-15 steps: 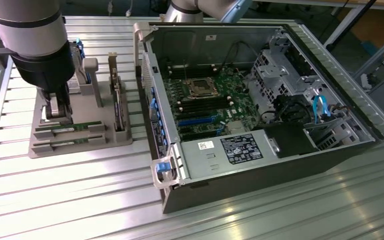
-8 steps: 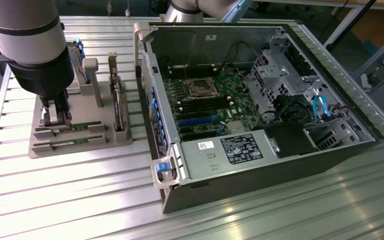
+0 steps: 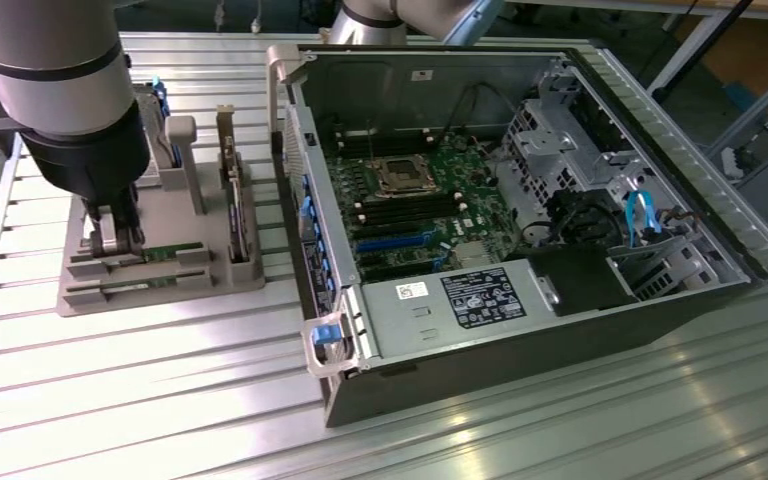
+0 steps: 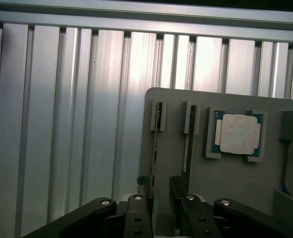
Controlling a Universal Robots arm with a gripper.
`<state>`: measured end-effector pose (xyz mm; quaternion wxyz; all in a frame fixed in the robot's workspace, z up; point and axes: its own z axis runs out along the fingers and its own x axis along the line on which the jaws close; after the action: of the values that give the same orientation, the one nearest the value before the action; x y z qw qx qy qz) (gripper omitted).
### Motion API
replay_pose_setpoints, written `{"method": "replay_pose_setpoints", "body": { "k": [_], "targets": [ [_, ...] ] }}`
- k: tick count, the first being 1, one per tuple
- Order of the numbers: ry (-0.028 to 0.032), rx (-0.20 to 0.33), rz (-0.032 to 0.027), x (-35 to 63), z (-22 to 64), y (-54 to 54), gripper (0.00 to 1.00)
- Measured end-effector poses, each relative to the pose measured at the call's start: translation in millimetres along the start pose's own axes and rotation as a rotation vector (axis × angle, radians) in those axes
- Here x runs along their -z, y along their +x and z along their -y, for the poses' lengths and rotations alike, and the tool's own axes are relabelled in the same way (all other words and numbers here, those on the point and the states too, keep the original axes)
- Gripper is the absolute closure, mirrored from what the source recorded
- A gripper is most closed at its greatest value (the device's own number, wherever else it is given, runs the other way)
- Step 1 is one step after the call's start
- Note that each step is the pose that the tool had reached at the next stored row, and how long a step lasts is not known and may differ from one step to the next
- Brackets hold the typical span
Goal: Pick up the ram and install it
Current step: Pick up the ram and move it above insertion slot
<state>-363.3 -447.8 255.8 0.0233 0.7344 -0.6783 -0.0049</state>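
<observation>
The ram [image 3: 160, 251] stands on edge in the grey holder [image 3: 231, 285] on the desk [image 3: 157, 390], beside the open case [image 3: 518, 330]. The pincer [image 3: 119, 243] hangs low right at it, jaws slightly apart, gripping nothing. The stick is probably light, stiff and fragile; best pinched across its flat faces, clear of the contacts.

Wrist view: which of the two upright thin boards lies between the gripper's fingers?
The ram, the board farther from the square silver chip; the other board neighbours it.
</observation>
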Motion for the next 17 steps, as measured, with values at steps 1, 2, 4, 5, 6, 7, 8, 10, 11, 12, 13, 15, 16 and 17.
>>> {"method": "replay_pose_setpoints", "body": {
  "k": [1,2,4,5,6,7,8,10,11,12,13,15,16,17],
  "targets": [
    [0.0,0.0,0.0,-2.0,0.0,0.2,0.7],
    [-0.0001,0.0,-0.0001,-5.3,0.0,0.4,0.7],
    [-0.0001,0.0,0.0,-10.3,0.1,0.7,0.7],
    [0.0,0.0,0.0,-13.2,0.2,0.9,0.7],
    [-0.0001,0.0,-0.0001,-15.5,0.2,1.0,0.7],
    [0.0,0.0,0.0,-17.1,0.3,1.1,0.7],
    [-0.0001,0.0,-0.0001,-19.5,0.3,1.2,0.7],
    [-0.0001,0.0,-0.0001,-24.5,0.4,1.4,0.7],
    [0.0,0.0,0.0,-26.7,0.4,1.5,0.7],
    [0.0,0.0,0.0,-28.2,0.5,1.6,0.7],
    [-0.0001,0.0,0.0,-29.7,0.5,1.6,0.7],
    [0.0,0.0,0.0,-33.0,0.5,1.7,0.7],
    [-0.0001,0.0,-0.0001,-34.3,0.5,1.7,0.7],
    [-0.0002,0.0,-0.0002,-34.2,0.5,1.8,0.7]
  ]
}}
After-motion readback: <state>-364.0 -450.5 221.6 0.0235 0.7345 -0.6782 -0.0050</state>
